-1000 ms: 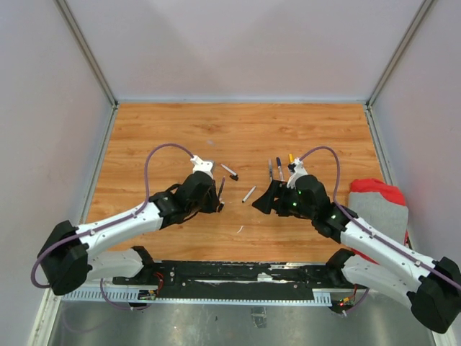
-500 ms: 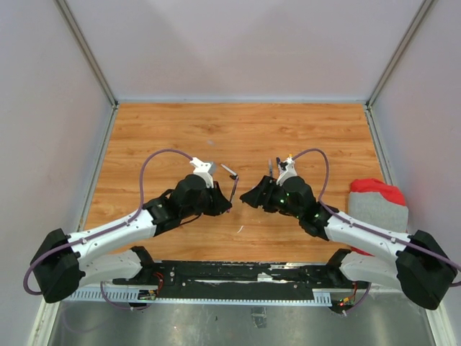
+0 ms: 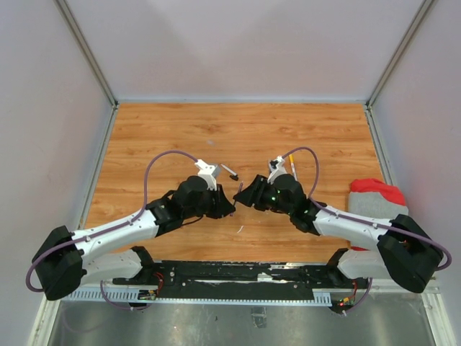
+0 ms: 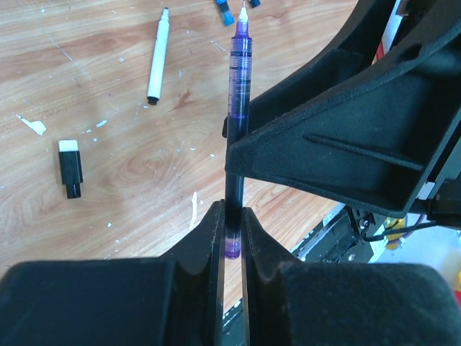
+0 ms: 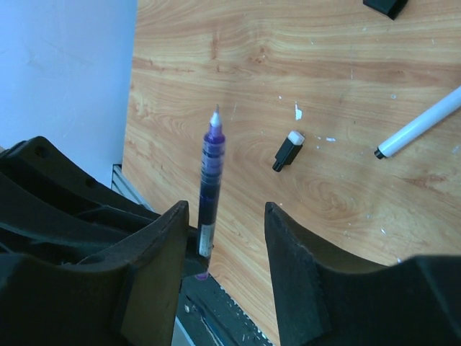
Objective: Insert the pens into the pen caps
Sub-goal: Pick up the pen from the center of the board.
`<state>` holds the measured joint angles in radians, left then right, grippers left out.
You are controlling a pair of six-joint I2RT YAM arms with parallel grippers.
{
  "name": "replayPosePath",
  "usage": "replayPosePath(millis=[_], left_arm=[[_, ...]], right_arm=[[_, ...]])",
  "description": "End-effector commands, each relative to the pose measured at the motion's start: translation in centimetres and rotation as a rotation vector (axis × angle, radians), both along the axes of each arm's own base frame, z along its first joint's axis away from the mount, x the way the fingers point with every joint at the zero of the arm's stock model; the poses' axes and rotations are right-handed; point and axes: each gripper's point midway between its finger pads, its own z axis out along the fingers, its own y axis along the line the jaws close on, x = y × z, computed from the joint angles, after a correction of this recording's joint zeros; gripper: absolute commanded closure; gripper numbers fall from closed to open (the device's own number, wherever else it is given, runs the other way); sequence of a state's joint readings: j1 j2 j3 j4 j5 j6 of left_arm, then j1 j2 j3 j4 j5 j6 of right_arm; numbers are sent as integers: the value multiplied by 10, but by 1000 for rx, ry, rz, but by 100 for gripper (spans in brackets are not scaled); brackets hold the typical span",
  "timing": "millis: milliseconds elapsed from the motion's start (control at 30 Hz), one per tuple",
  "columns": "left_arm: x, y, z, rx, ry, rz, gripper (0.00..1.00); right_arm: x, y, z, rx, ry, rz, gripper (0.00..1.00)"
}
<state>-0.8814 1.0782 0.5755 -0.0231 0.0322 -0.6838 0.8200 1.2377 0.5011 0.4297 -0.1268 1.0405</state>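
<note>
The left claw [image 4: 232, 216] is clamped tight on the rear end of a thin purple pen with a see-through barrel [image 4: 238, 94]. The purple pen's long axis runs straight out from the fingertips, and its fine pale tip points away from the left wrist. It is held up off the wood-grain surface [image 3: 238, 137], between the two arms.

The right claw [image 5: 225, 209] stands half wide around the same pen. From its wrist camera the barrel rises in the gap between the two black fingers [image 5: 155, 281], nearer the left-hand one, with the tip up. There is space on both sides, so it has no grip. The pen's lower end is visible beside that finger.

From the left wrist, the broad black body of the right claw covers the right side of the picture and crosses in front of the barrel's middle.

From above, the pen is only a short dark sliver where the claws meet, and its direction is hard to read.

On the surface lie a white stick pen with a dark tip [image 4: 157, 54] and a short black cap with a white end [image 4: 70, 167], well apart from each other. Small blue caps [image 4: 223, 10] are cut off by the top edge. In the right wrist view, the white pen is cut off at the right edge.
</note>
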Motion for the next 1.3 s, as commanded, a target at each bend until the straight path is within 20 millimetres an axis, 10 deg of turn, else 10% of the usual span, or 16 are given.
replayPosePath(millis=[0, 133, 433, 800, 1000, 1267], left_arm=[[-8, -9, 2, -17, -21, -67, 100], [-9, -8, 2, -11, -33, -75, 98], [-4, -1, -3, 21, -39, -39, 60], [-4, -4, -9, 31, -32, -49, 70], [-3, -2, -4, 34, -42, -45, 86], [8, 22, 9, 172, -100, 6, 100]], right_arm=[[7, 16, 26, 64, -47, 18, 56], [5, 23, 25, 73, -34, 45, 74], [-10, 39, 35, 126, -6, 121, 99], [-16, 45, 46, 164, 1, 136, 99], [-12, 46, 47, 149, -25, 133, 91], [7, 20, 58, -42, -235, 79, 44]])
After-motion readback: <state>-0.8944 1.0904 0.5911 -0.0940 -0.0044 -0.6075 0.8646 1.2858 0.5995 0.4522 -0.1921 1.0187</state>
